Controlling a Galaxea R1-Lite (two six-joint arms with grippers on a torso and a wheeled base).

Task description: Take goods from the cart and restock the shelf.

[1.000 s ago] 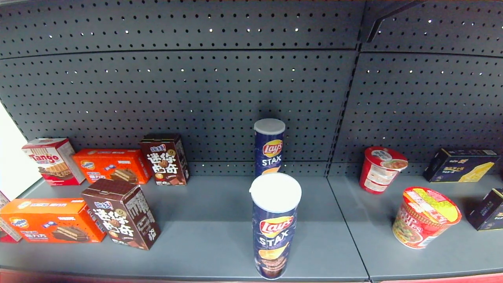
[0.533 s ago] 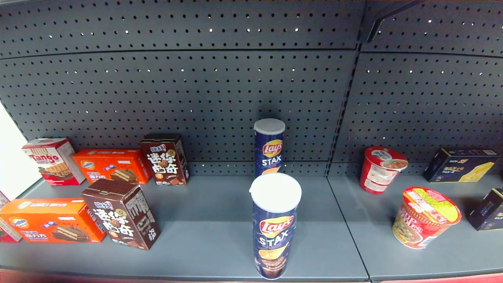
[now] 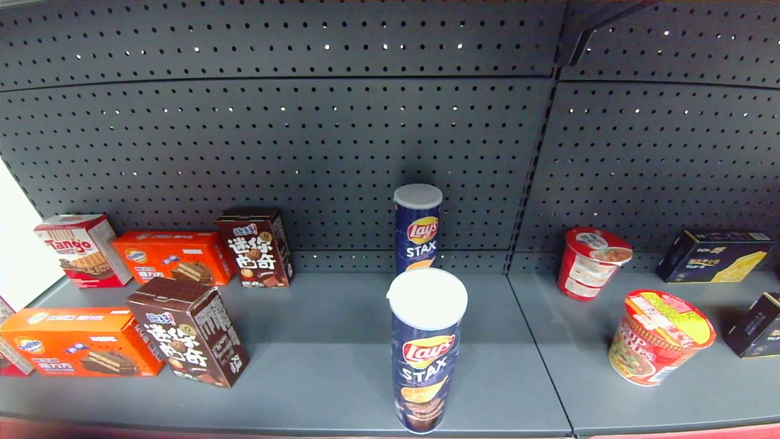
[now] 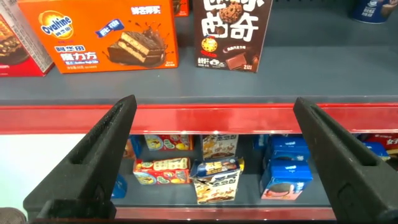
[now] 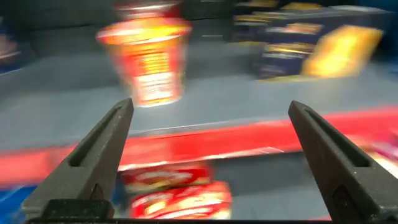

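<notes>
The left tool hangs just in front of the shelf's red lip and level with it. Its fingers are spread wide with nothing between them, and it faces the shelf's left end. The right tool sits off the lip farther right, also spread wide and empty, facing the shelf's right end.

All the goods stand on the shelf. From the left:
- two wafer boxes, one at the back and one in front;
- two orange boxes, one at the back and one in front;
- two brown boxes, set the same way;
- two cans, upright mid-shelf, one behind the other;
- two cups, back and front;
- two dark boxes at the far right.
</notes>
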